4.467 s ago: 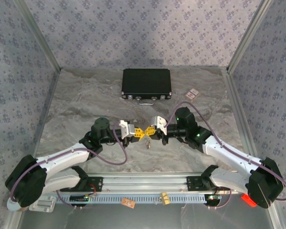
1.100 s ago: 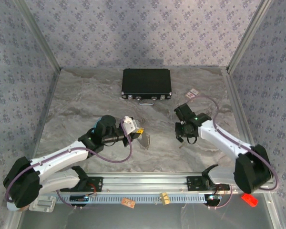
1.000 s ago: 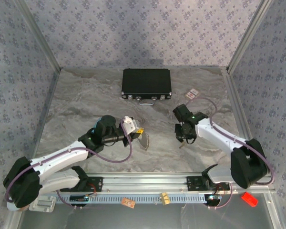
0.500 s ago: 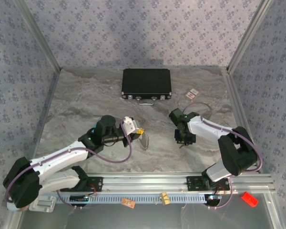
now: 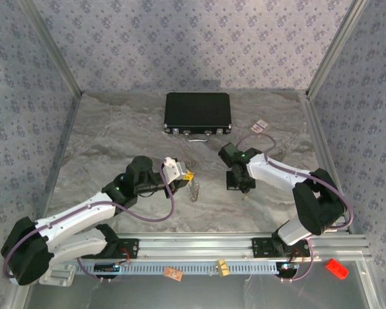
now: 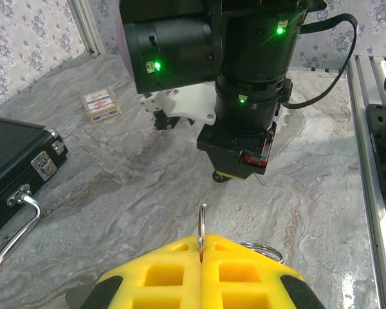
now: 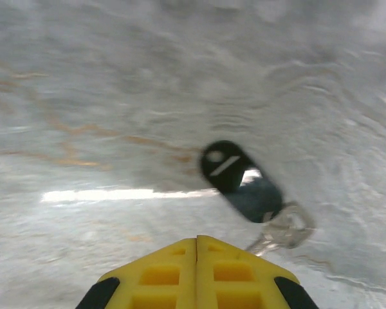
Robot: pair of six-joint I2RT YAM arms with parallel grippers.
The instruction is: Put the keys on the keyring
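Observation:
My left gripper point(image 6: 201, 243) is shut on the keyring point(image 6: 202, 225), whose thin silver edge stands up between the yellow pads; a second silver loop point(image 6: 265, 248) shows beside the right pad. From above, the keyring point(image 5: 194, 188) hangs below the left gripper point(image 5: 188, 175) near the table's middle. My right gripper point(image 5: 239, 187) points down at the table a short way to its right. Its yellow pads point(image 7: 197, 239) are shut with nothing showing between them. The keys point(image 7: 239, 181), a black oblong head with a metal end, lie blurred on the marble just beyond and right of the tips.
A flat black case point(image 5: 199, 114) lies at the back of the table, its handle point(image 6: 16, 222) toward the arms. A small card pack point(image 5: 261, 126) sits at the back right. The right arm's wrist point(image 6: 241, 96) stands close in front of the left gripper.
The right arm has swung right, away from the table's middle, and its jaws are shut. The left arm still holds the keyring, shifted slightly.

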